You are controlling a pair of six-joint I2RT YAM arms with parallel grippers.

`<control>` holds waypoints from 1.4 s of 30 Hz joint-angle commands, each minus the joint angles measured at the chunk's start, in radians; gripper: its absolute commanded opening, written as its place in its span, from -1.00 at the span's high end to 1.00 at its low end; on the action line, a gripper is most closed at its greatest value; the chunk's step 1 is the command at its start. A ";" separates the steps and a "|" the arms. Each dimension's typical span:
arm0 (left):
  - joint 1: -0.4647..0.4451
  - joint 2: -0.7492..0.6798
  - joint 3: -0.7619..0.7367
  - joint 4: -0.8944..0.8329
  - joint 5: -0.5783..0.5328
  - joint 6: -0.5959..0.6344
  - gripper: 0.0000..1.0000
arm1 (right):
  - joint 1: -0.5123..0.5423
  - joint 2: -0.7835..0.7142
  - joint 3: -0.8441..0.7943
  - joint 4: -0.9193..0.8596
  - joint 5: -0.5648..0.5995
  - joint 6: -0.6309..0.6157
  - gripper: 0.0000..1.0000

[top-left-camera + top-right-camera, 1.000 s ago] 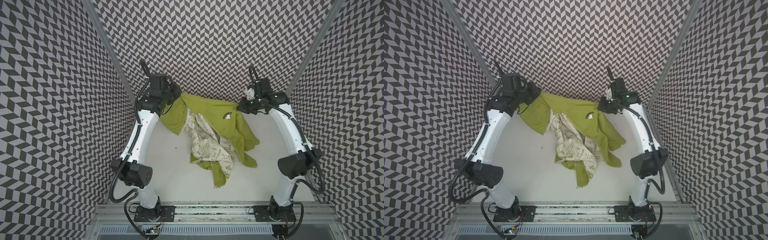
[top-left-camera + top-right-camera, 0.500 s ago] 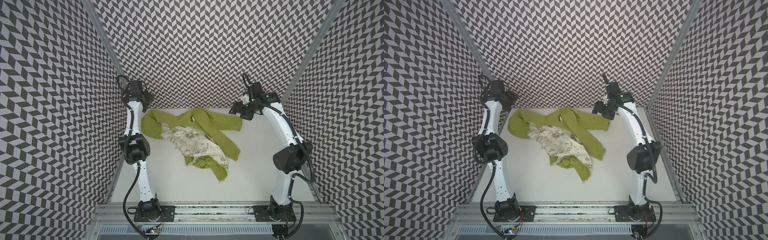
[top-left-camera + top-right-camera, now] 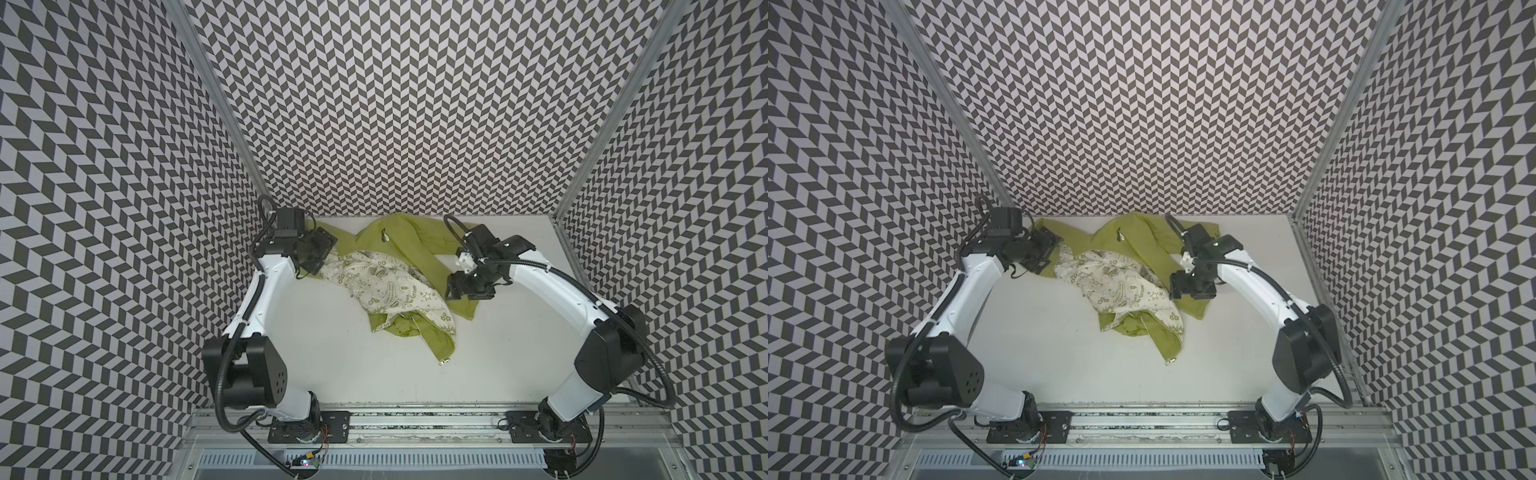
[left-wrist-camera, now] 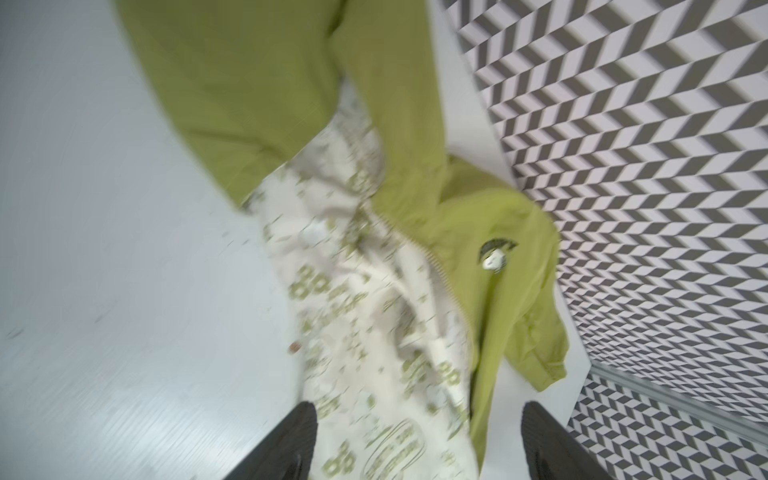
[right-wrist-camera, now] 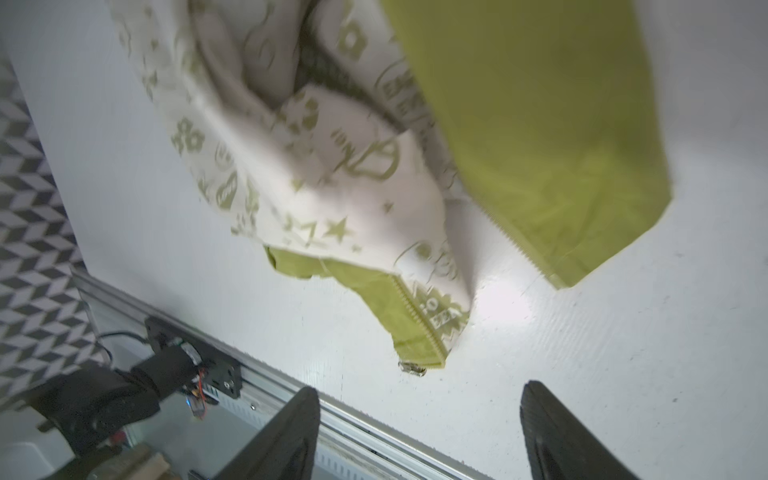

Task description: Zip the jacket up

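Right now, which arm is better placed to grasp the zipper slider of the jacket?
Probably right: the open right gripper points at the metal slider on the jacket's near corner; the left gripper, also open, sits at the far side.

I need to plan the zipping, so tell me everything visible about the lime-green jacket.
The lime-green thin fabric jacket lies crumpled and unzipped on the white table's far half, white green-printed lining turned up. A small chest emblem shows. Zipper teeth edge both front flaps; the metal slider sits at the nearest hem corner. The left gripper and right gripper are open, gripping nothing.
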 commanded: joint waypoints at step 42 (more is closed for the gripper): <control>0.020 0.292 0.114 0.169 0.034 0.028 1.00 | 0.328 0.145 -0.003 0.053 0.347 0.038 1.00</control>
